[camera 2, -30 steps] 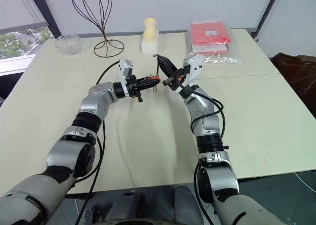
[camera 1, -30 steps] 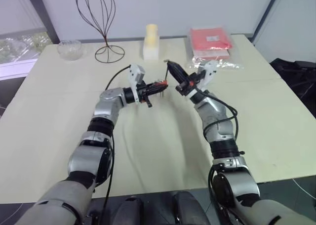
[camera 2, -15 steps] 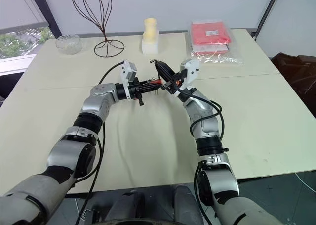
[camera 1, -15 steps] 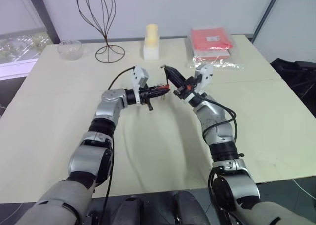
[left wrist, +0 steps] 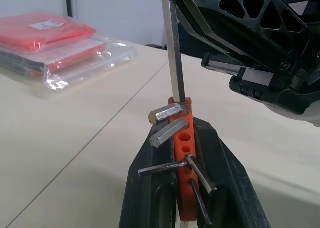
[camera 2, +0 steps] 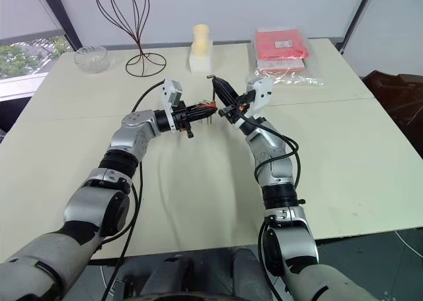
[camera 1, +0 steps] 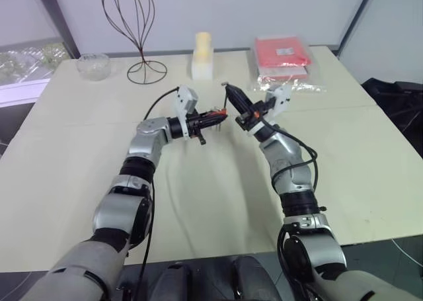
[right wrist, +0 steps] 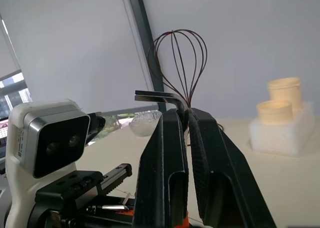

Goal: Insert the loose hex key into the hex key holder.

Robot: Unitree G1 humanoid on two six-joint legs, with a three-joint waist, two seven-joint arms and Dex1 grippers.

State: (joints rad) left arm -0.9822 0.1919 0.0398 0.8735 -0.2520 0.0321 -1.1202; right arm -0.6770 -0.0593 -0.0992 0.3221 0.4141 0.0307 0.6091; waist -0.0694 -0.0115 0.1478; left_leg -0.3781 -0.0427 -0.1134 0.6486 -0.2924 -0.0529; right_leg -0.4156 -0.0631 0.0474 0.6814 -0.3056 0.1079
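1. Gripping the hex key holder [left wrist: 183,153], the left gripper [camera 1: 215,118] has its two black fingers [left wrist: 150,188] pressed against the sides of the red-orange block, held above the middle of the cream table [camera 1: 79,149].
2. Several short dark keys stick out of the holder's face, and empty round holes show along its front in the left wrist view.
3. The right gripper [camera 1: 233,96] has its fingers [right wrist: 162,173] together, clamped on the loose hex key [right wrist: 159,95], with the short bent end sticking out sideways past the fingertips.
4. In the left wrist view the long straight shaft of the loose hex key [left wrist: 172,47] stands upright and meets the end of the holder; whether it sits inside a hole cannot be told.
5. From the head views, the right gripper sits at about 2 o'clock of the left one, the two tips just beside each other.
6. At 12 o'clock of the grippers, near the table's far edge, stands a cream foam block [camera 1: 202,55].
7. At 11 o'clock stands a dark wire stand [camera 1: 137,23], and beyond it at 10 o'clock a small glass bowl [camera 1: 93,66].
8. At 1 o'clock lies a red packet in clear plastic [camera 1: 283,57].
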